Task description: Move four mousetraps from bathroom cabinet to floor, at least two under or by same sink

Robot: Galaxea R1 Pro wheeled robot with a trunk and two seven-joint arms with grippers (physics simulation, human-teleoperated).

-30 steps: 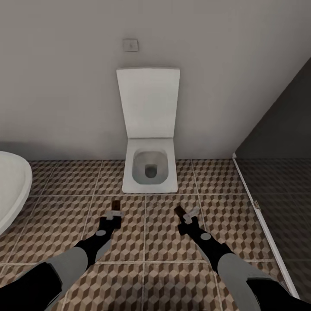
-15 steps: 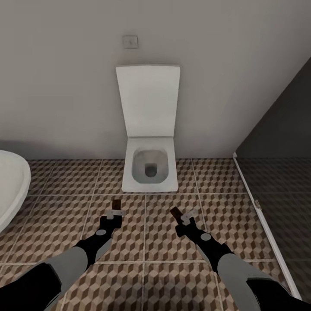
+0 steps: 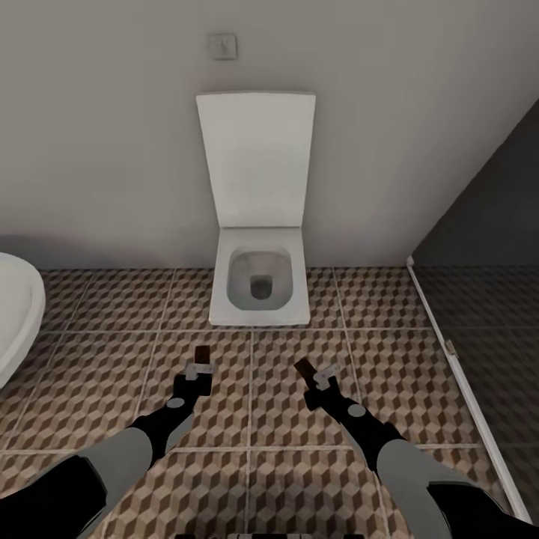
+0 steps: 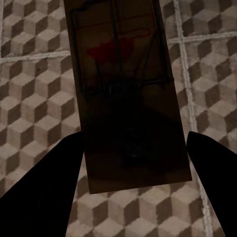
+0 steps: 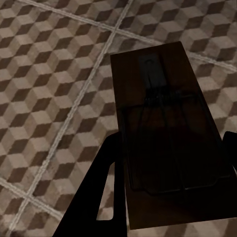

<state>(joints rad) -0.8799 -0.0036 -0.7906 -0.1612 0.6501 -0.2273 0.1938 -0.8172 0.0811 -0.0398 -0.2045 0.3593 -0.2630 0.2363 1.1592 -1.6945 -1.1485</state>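
Each of my grippers holds a mousetrap above the bathroom floor (image 3: 97,389), which has cube-pattern tiles. My left gripper (image 3: 199,370) is shut on a brown wooden mousetrap (image 3: 201,352) that sticks out ahead of its fingers. In the left wrist view that mousetrap (image 4: 123,84) shows dark wire and a red mark, clamped between the dark fingers (image 4: 44,192). My right gripper (image 3: 320,376) is shut on a second mousetrap (image 3: 304,367), angled to the left. In the right wrist view this mousetrap (image 5: 163,128) lies between the fingers (image 5: 106,182). The cabinet is out of view.
A white toilet (image 3: 259,288) with its lid raised stands against the wall straight ahead. The rim of a white bathroom sink curves in at the left. A dark shower area (image 3: 494,344) with a white threshold strip runs along the right.
The whole view has shifted a little: the toilet looks larger and nearer, so the camera has moved forward. The right mousetrap has swung slightly left. Both grippers stay shut on their mousetraps.
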